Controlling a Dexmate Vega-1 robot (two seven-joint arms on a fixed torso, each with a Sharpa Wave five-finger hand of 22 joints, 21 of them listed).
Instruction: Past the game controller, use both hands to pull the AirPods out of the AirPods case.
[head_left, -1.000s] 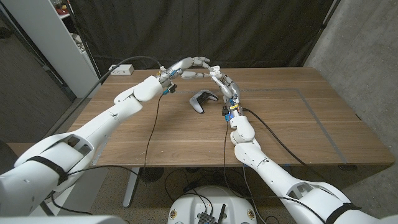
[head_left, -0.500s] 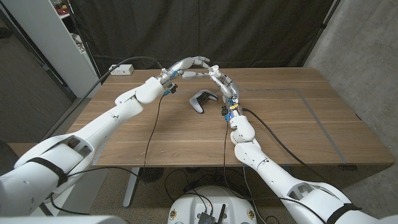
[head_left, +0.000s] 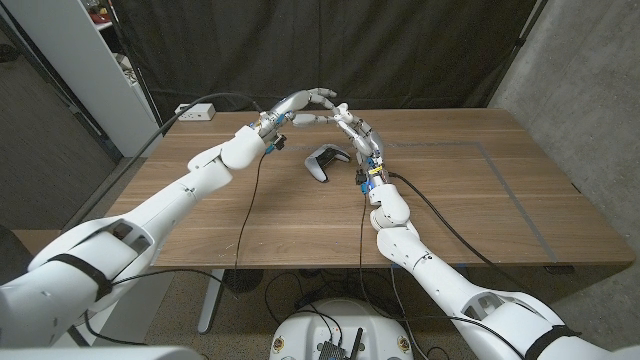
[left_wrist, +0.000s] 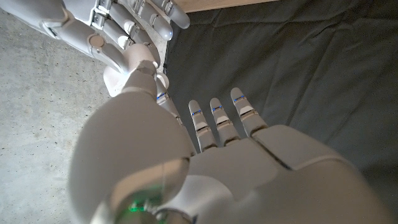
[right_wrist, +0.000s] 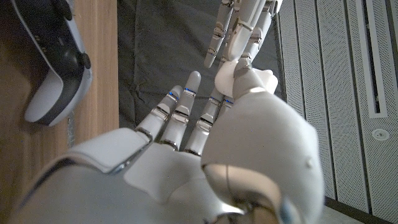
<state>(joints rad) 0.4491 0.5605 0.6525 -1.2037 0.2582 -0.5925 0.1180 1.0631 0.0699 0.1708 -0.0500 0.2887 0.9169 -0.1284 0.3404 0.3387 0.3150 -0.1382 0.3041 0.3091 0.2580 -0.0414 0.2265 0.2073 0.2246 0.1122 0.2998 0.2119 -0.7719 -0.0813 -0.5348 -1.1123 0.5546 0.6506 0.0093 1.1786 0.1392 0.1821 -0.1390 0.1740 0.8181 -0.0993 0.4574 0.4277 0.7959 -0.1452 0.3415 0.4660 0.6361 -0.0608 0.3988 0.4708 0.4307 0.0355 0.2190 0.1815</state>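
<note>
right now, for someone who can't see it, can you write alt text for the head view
Two white robot arms reach across a wooden table, the left hand and right hand meeting fingertip to fingertip above its far edge. A game controller lies just nearer; whether they hold anything cannot be told.

No text, label, brand, number or sign can be read on anything in these views.

head: high, looks down on table (head_left: 300, 215) | wrists: close behind own fingers, share meeting fingertips
</note>
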